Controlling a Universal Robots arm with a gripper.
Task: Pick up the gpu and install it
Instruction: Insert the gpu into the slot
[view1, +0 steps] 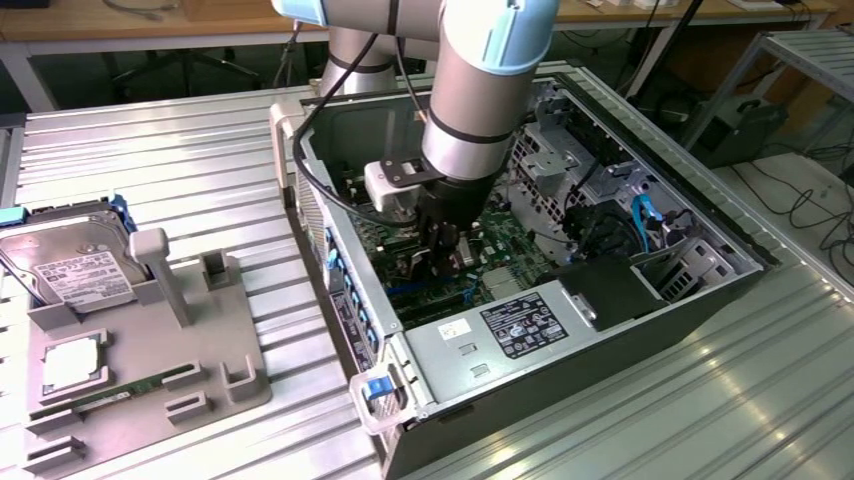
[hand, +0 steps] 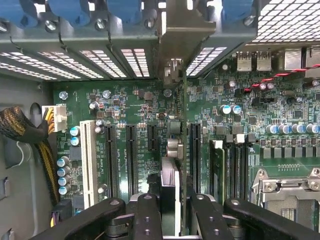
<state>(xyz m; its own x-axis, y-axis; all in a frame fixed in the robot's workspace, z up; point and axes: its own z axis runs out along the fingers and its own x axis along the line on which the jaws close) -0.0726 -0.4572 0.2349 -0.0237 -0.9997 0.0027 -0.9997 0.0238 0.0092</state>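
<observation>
Inside open computer case (view1: 350, 262), hand (hand: 172, 202) grips gpu (hand: 171, 175) edge-on over motherboard (hand: 135, 107).

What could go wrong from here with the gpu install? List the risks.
1. The gripper holds the gpu edge-on over the motherboard, between two long black slots. If it is off line, its edge may press on the small components instead of seating.
2. The card's metal bracket sits close to the case's rear slot frame and could catch there, tilting the card.
</observation>
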